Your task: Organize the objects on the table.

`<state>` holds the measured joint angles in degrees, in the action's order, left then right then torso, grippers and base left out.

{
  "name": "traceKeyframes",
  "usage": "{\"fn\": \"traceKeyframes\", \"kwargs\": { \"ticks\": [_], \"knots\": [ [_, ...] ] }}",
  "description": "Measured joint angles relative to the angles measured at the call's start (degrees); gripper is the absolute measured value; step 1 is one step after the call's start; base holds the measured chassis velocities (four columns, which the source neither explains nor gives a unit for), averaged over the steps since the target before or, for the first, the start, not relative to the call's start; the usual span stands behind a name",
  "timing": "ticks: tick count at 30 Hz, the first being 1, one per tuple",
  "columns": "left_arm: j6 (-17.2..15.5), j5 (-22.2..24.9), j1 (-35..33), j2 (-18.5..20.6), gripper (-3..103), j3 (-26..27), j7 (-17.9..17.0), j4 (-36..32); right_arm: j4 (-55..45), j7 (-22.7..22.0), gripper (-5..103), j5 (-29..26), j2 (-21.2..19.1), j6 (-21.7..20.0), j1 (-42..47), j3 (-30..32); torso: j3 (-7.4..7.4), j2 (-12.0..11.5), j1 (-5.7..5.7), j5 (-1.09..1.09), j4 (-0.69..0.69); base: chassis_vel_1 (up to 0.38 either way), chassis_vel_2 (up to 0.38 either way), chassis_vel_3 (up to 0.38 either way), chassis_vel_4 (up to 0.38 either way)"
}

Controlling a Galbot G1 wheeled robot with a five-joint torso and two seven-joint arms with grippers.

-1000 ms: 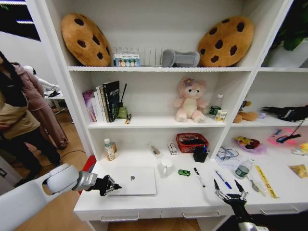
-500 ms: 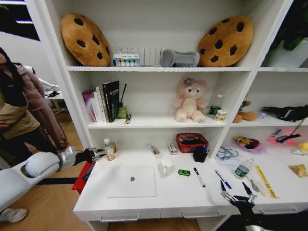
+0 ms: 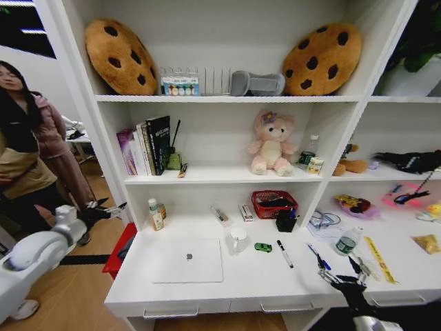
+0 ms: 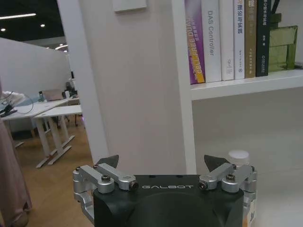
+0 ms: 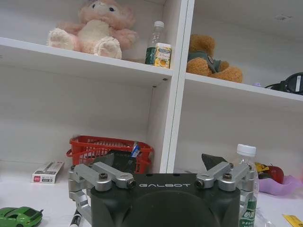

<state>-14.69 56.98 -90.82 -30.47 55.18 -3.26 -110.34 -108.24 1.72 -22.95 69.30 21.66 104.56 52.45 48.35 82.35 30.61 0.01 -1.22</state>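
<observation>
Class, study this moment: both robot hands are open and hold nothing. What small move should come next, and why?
Probably lower the open right hand onto the thin blue marker pen, which lies loose on the long white desk just ahead of it. The left hand hangs open off the desk's end, farther from everything.

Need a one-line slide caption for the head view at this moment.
Closed slim silver laptop, tiny green toy car and marker pens on the white desk; open left gripper off its end, open right gripper over its front edge.

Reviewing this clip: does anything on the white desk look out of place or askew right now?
Nothing spilled or damaged. The toy car, black marker and blue marker lie loose and skewed on the desk, outside the pen holder. The laptop lies closed and square.
</observation>
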Motion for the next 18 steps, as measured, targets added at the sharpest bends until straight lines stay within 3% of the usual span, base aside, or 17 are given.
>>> {"fn": "traceKeyframes", "kwargs": {
  "ticks": [5, 7, 8, 11, 12, 14, 18],
  "knots": [
    [-0.06, 1.30, -6.61, -4.96, 100, 7.38, -1.95, -5.02, -0.33, -0.18, 100, 0.19, -0.16, -0.69, -0.43, -0.64, -0.01, 0.00, 0.00, 0.01, -0.01, 0.000, 0.000, 0.000, 0.000],
    [-0.39, 2.03, -12.02, -10.05, 100, 11.68, -3.40, -10.61, -0.75, -0.34, 100, 0.59, -0.28, -1.09, -0.45, -1.11, -0.01, 0.00, 0.00, -0.01, -0.04, 0.000, 0.000, 0.000, 0.000],
    [-0.39, 2.03, -12.02, -10.05, 100, 11.68, -3.40, -10.61, -0.75, -0.34, 100, 0.59, -0.28, -1.09, -0.45, -1.11, -0.01, 0.00, 0.00, -0.01, -0.04, 0.000, 0.000, 0.000, 0.000],
    [-0.69, 1.70, -17.54, -16.51, 100, 14.84, -3.48, -16.89, -1.26, -0.45, 100, 0.95, -0.46, -1.46, -0.33, -1.47, -0.01, 0.00, 0.00, 0.00, -0.02, 0.000, 0.000, 0.000, 0.000],
    [-0.69, 1.70, -17.54, -16.51, 100, 14.84, -3.48, -16.89, -1.26, -0.45, 100, 0.95, -0.46, -1.46, -0.33, -1.47, -0.01, 0.00, 0.00, 0.00, -0.02, 0.000, 0.000, 0.000, 0.000],
    [-0.43, 0.92, -21.03, -21.78, 100, 16.10, -3.09, -21.89, -1.83, -0.51, 100, 1.45, -0.46, -1.60, -0.06, -1.91, -0.01, 0.00, -0.01, 0.00, 0.01, 0.000, 0.000, 0.000, 0.000],
    [-0.12, -0.65, -22.70, -25.34, 100, 16.13, -3.11, -25.64, -2.66, -0.54, 100, 2.08, -0.09, -1.75, 0.27, -2.75, -0.01, 0.00, -0.01, 0.00, 0.00, 0.000, 0.000, 0.000, 0.000]
  ]
}}
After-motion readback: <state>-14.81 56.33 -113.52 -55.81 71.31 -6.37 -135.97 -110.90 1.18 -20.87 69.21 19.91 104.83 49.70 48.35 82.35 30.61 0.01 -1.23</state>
